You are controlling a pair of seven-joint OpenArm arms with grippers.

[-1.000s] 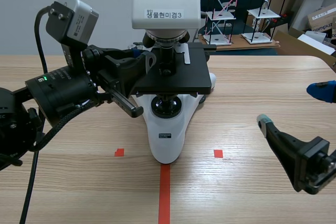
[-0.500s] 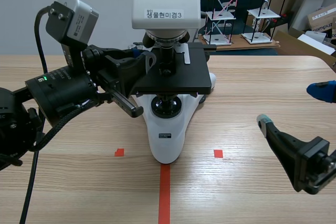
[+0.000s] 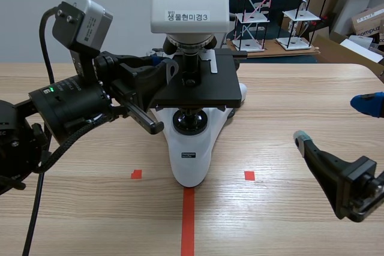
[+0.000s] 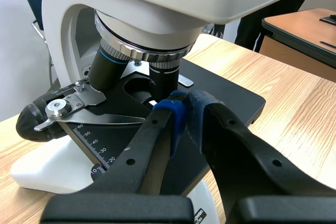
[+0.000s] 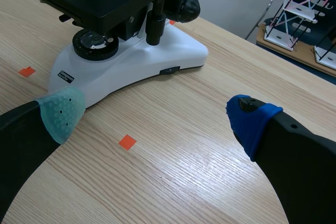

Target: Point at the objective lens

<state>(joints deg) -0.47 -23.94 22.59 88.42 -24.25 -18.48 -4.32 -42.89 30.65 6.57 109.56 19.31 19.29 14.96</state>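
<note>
Pointing at one of the objective lenses (image 4: 164, 77), left hand (image 4: 185, 109) pinched closed; right hand (image 5: 155, 114) wide.

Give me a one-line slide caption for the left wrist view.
Left gripper, fingers shut, points its blue-padded tips at the objective lens above the black stage.

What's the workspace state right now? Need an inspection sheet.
Surface: wooden table with orange-red tape marks.
Job's things: white microscope at centre; its objective lens points down over the black stage.
Clutter: nothing seen.
Grippers: left gripper shut, tips at the objective lens, over the stage; right gripper open, empty, low over the table beside the microscope.
Cables: black cable loops off the left wrist camera.
Surroundings: shelf models and cardboard box behind the table.
</note>
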